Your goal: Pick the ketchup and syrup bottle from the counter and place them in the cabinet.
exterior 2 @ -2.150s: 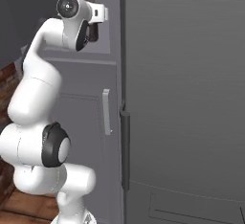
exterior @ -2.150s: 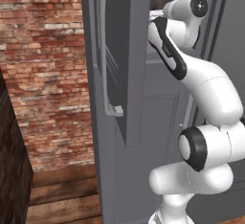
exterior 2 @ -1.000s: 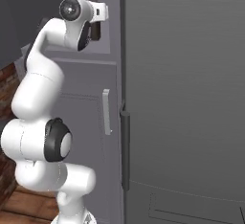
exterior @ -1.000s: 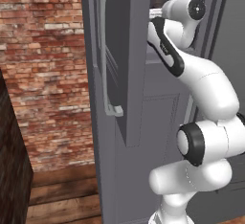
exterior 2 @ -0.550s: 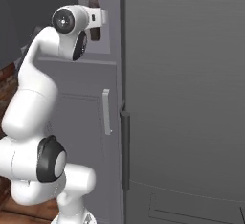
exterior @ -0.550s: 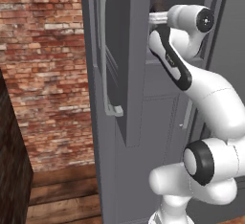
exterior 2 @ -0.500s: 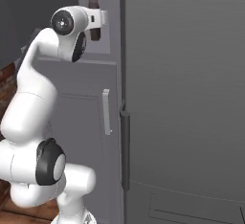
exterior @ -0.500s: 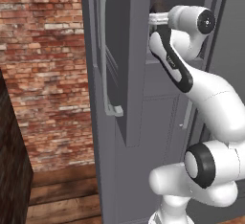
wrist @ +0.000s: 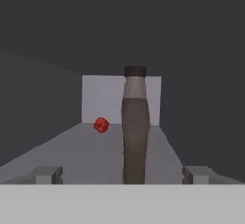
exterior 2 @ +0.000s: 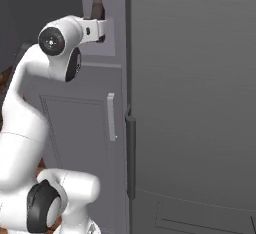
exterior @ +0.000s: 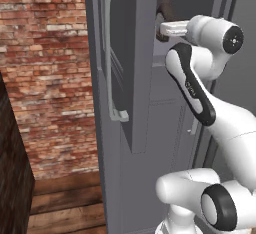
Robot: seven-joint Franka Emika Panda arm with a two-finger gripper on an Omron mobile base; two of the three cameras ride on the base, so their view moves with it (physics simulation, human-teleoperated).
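The brown-grey syrup bottle (wrist: pixel 135 127) stands upright on the cabinet shelf (wrist: pixel 91 151), free of my fingers. My gripper (wrist: pixel 123 175) is open, one fingertip on each side of the bottle's base and a little in front of it. Far back on the shelf sits the red ketchup (wrist: pixel 101 125). In the left base view the syrup bottle (exterior: pixel 165 12) shows just above my gripper (exterior: pixel 167 28), inside the cabinet behind its open door (exterior: pixel 135 78). The right base view has the syrup bottle (exterior 2: pixel 97 5) above my gripper (exterior 2: pixel 101 30). The counter is out of view.
The open door's long silver handle (exterior: pixel 111 53) hangs left of my arm. A brick wall (exterior: pixel 45 68) and wooden floor (exterior: pixel 65 203) lie further left. A wide flat grey fridge front (exterior 2: pixel 195 103) stands at the right, with a lower door and small handle (exterior 2: pixel 111 115) below the shelf.
My hand has drawn back and down from the syrup bottle, which now shows free above it. The bottle stays upright on the shelf. The jaws stay wide apart.
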